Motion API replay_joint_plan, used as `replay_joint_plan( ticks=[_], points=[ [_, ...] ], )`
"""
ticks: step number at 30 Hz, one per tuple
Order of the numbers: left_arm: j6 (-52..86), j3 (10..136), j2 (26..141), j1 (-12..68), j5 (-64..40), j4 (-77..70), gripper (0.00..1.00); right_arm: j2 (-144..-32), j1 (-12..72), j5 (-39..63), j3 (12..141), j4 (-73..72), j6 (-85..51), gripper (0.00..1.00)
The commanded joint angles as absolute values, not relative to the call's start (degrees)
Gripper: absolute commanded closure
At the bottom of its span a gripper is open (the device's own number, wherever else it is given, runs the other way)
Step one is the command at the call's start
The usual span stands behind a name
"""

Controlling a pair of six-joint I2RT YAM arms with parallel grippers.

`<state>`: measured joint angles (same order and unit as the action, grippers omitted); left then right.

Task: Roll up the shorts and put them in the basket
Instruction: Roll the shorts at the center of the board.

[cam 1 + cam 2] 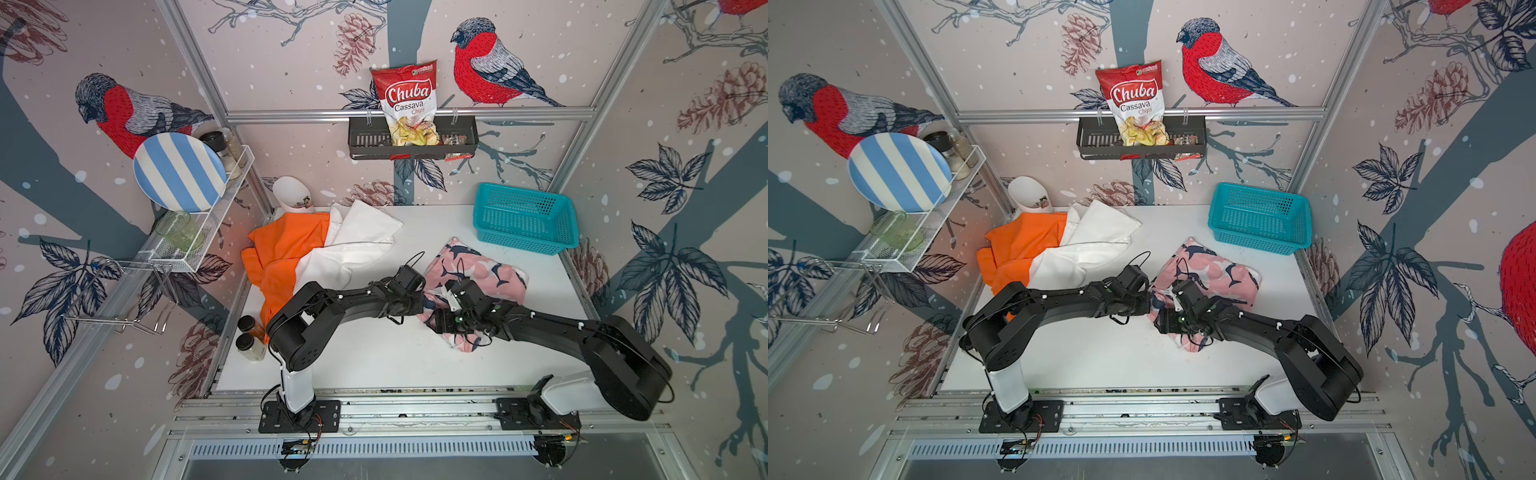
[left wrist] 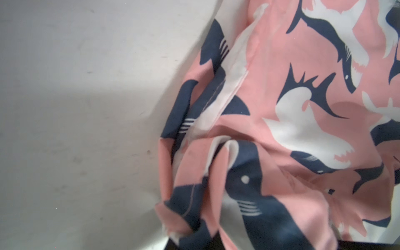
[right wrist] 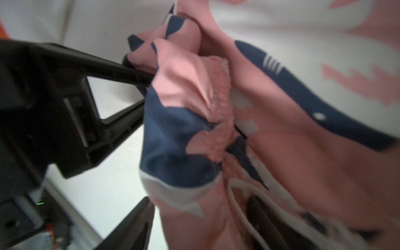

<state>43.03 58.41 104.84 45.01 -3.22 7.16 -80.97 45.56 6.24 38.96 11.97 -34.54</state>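
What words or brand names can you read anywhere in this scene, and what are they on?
"Chuba": red chip bag in the black wall basket.
"Cassava": same bag, below that.
"Chips": same bag, lowest line.
Too small to read: the bag's green logo, the small packets in the basket, the white cup's print.

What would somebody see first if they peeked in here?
Probably the pink shark shorts near the middle of the white table, pinched at one edge by the left gripper. Next, the orange shorts and white shorts heaped at the back left corner, and the red chip bag in the black rack behind.
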Motion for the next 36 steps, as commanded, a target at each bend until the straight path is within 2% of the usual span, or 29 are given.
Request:
replay_joint_plan(
  ticks=[1,5,10,13,17,18,19,23,25,27,32,36],
  points=[
    [41.64,55.51,102.59,43.37,-1.47,13.43,1.00,-80.59,52.88,-21.46,44.97,32.42,-33.41,0.22],
    [40.74,54.17,99.70,42.72,-2.18,15.21,1.00,-83.27,64.46,-32.60,52.07,37.93,-30.43,0.18],
    [39.53,52.52,97.21,41.99,-4.58,16.57,1.00,-92.63,75.20,-36.74,55.60,36.04,-22.91,0.15],
    [38.96,50.95,95.43,41.15,-6.58,16.41,1.00,-100.92,78.34,-40.94,57.74,36.20,-20.38,0.14],
    [37.51,51.01,94.91,40.78,-7.70,18.82,0.99,-108.08,78.45,-43.64,57.46,34.52,-17.67,0.16],
    [37.20,51.15,94.75,40.70,-7.90,19.25,0.99,-108.82,78.33,-44.12,57.19,34.06,-17.53,0.19],
    [37.01,51.15,94.60,40.69,-8.07,19.50,0.98,-109.23,78.36,-44.72,56.89,33.61,-17.70,0.28],
    [37.33,50.18,92.41,40.05,-7.82,19.82,0.92,-107.22,78.29,-44.98,56.78,32.89,-19.23,0.79],
    [37.90,49.25,90.57,39.26,-7.66,19.67,0.85,-104.22,78.02,-42.14,56.20,31.05,-19.46,0.91],
    [38.40,48.05,88.17,38.24,-7.56,19.50,0.72,-100.61,76.89,-36.23,55.13,28.06,-19.75,0.98],
    [39.08,44.79,80.62,36.42,-7.58,18.81,0.37,-88.36,68.32,-9.29,47.52,13.62,-22.44,1.00],
    [39.71,43.27,76.76,36.04,-8.36,17.27,0.21,-81.30,57.92,11.99,38.66,0.93,-28.00,1.00]
  ],
)
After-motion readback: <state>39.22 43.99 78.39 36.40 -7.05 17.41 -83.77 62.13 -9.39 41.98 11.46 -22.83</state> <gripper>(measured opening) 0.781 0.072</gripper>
